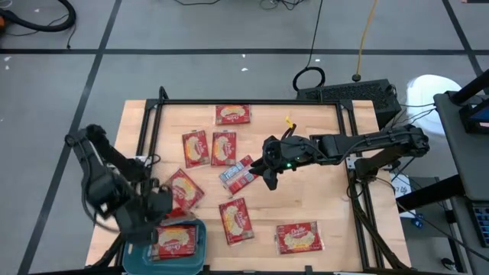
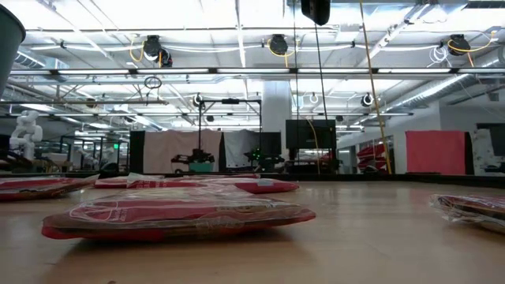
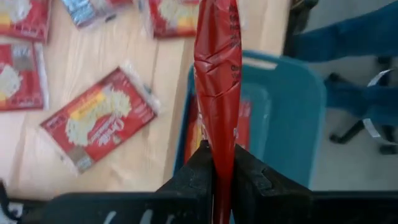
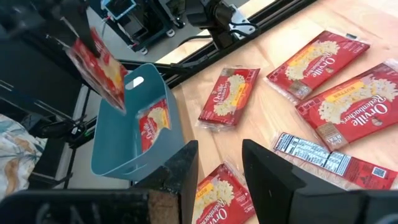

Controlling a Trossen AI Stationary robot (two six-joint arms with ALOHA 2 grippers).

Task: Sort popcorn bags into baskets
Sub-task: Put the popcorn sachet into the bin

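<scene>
The left gripper (image 3: 222, 163) pinches a red popcorn bag (image 3: 219, 74) above the teal basket (image 3: 292, 112), at seven o'clock of the right gripper (image 4: 219, 163), whose fingers stand empty and apart.

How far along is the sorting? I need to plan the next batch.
One packet already lies in the teal bin. The left gripper holds a second packet edge-up over it. The right gripper, open, hovers by the blue-white packet; about seven remain on the table.

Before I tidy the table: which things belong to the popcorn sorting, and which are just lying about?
Job:
- teal bin, one packet inside
- packet in left gripper
- loose popcorn bags
- right gripper, jaws open

Lying about:
- keyboard
- cables
</scene>
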